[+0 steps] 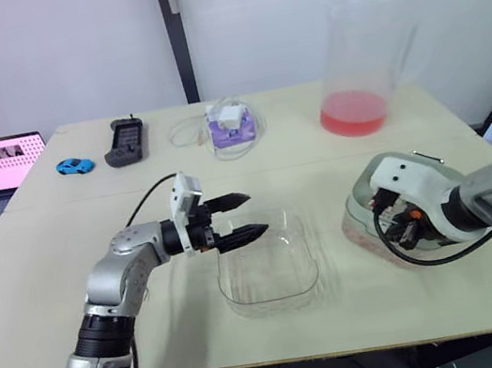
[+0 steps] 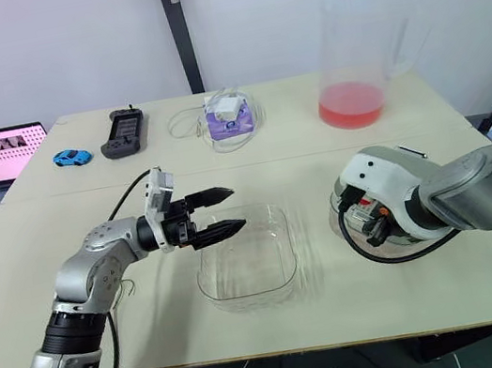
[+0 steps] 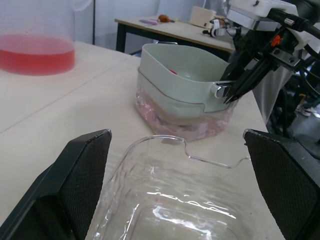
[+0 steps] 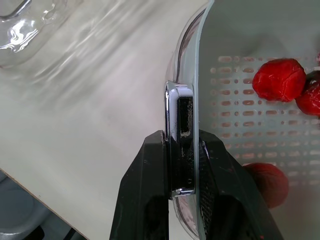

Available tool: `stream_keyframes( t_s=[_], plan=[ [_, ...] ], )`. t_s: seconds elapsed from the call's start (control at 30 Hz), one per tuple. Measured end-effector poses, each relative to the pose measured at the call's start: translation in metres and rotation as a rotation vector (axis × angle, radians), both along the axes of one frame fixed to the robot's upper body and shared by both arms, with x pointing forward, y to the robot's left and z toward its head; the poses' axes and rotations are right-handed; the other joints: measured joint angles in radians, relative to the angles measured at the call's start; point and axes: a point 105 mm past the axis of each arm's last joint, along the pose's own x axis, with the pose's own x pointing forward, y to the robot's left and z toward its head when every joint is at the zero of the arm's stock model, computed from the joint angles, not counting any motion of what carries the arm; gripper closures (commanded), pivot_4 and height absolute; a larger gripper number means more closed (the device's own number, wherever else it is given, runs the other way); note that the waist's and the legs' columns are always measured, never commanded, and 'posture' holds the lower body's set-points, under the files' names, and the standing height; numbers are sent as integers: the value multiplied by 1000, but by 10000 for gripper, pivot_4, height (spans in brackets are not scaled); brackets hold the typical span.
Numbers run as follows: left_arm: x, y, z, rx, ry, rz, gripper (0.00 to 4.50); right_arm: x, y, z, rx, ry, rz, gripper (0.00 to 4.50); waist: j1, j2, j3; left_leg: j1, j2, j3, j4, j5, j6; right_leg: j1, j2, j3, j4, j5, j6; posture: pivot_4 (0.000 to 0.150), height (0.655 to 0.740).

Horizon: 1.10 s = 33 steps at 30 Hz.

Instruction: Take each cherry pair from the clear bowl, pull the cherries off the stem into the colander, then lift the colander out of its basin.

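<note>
**Right pincer clamped on colander handle, left one spread at the bowl**

Your right gripper (image 4: 182,142) is clenched on the chrome handle (image 4: 172,100) at the rim of the colander (image 3: 175,75). One black finger is outside the handle and the other is inside against the perforated wall. You can see the same grip from the left wrist view, at the colander's edge.

The colander is pale green and sits in its basin (image 3: 170,120), a clear tub with a pinkish tint, on the right side of the table (image 1: 316,148). Red cherries (image 4: 279,80) lie on the colander's slotted floor. At least three show, and two of them are touching.

Your left gripper (image 1: 256,213) is released, fingers spread wide and holding nothing. It hovers at the left rim of the clear bowl (image 1: 272,275) and points across it towards the colander. The bowl sits mid-table, just beside the basin and not touching it.

At the far edge you have a tall clear pitcher (image 1: 362,59) with red liquid in its base. A purple box (image 1: 232,129), a black controller (image 1: 126,140), a blue toy car (image 1: 75,165) and an open laptop (image 1: 2,162) are there too, all well apart from both grippers.
</note>
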Motion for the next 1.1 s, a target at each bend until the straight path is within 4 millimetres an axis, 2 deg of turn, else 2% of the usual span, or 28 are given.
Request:
stream_keyframes(
  t_s=[0.3, 0.6, 0.77, 1.1],
  plan=[
    [3, -2, -3, -10, 4, 3, 0, -2, -7, 21, -7, -35, -17, 42758, 1, 0, 0, 0, 0, 0, 0, 0, 0, 0, 0, 0, -1, 0, 0, 1500, 7332],
    [6, -5, 4, -11, -25, -14, 0, -6, -13, 29, -12, -34, -32, 42758, 2, 0, 0, 0, 0, 0, -1, 0, 0, 0, 0, 0, -1, 0, 0, 1500, 7332],
    [7, -5, 1, -7, -15, -19, 0, -8, -14, 39, -2, -61, -28, 42758, 1, 0, 0, 0, 0, 0, -1, 0, 1, 0, 1, 0, -1, 0, 0, 1500, 7332],
    [5, -5, 2, -3, -18, -38, 0, -14, -4, 46, 62, -56, 30, 42758, 1, 0, 0, 0, 0, 0, -1, 0, 1, 0, 1, 0, -1, 0, 0, 1500, 7332]
  ],
)
